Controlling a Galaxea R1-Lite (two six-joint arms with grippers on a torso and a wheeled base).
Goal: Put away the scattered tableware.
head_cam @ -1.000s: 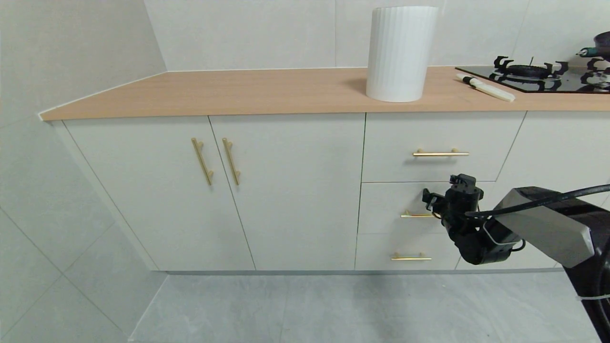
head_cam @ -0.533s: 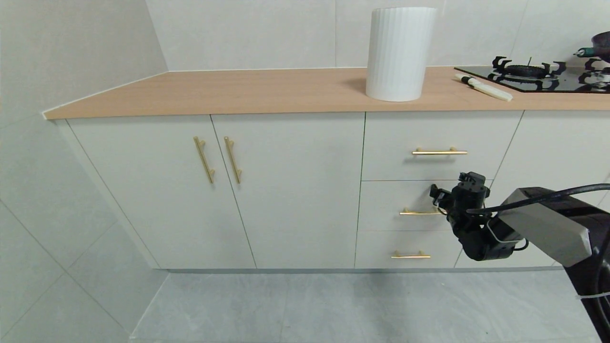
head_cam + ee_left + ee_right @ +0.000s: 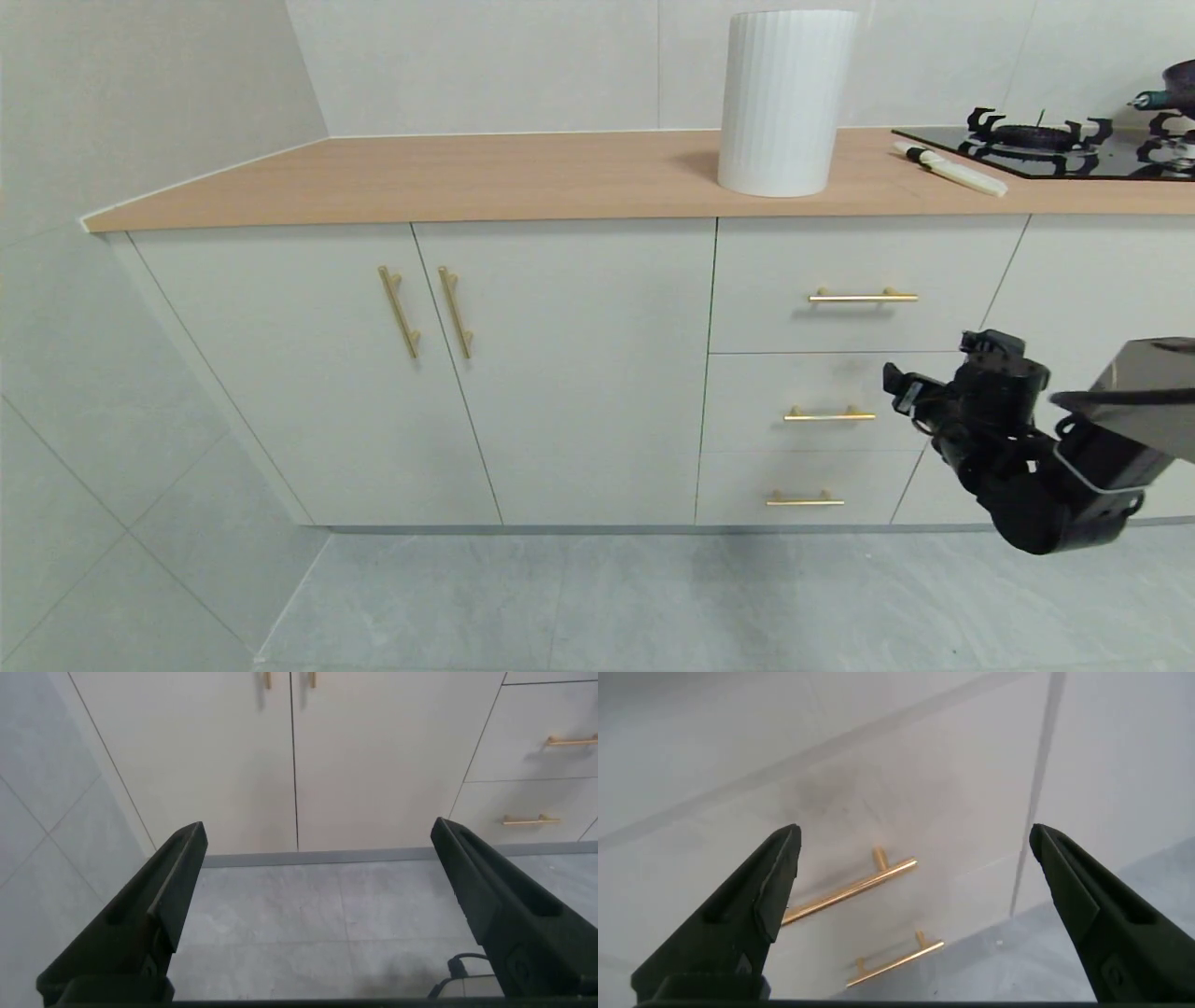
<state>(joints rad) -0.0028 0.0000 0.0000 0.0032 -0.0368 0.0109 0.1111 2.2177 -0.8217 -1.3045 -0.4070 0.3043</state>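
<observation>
The drawer stack (image 3: 775, 280) is sitting under the countertop (image 3: 467, 177), with a tall canister (image 3: 784, 103) standing on the counter above the stack's left half and a utensil (image 3: 950, 170), possibly a knife, lying above its right end, just beside the hob (image 3: 1055, 154) sitting farther right. Two cupboard doors (image 3: 560, 373) are adjoining the stack on its left. The right gripper (image 3: 910, 392) is hanging in front of the stack, just right of the middle drawer handle (image 3: 829, 415) and between the levels of the top handle (image 3: 863, 298) and the bottom handle (image 3: 805, 502), while the left gripper (image 3: 318, 833) is hanging over the floor (image 3: 308, 924) before the doors beside the stack.
</observation>
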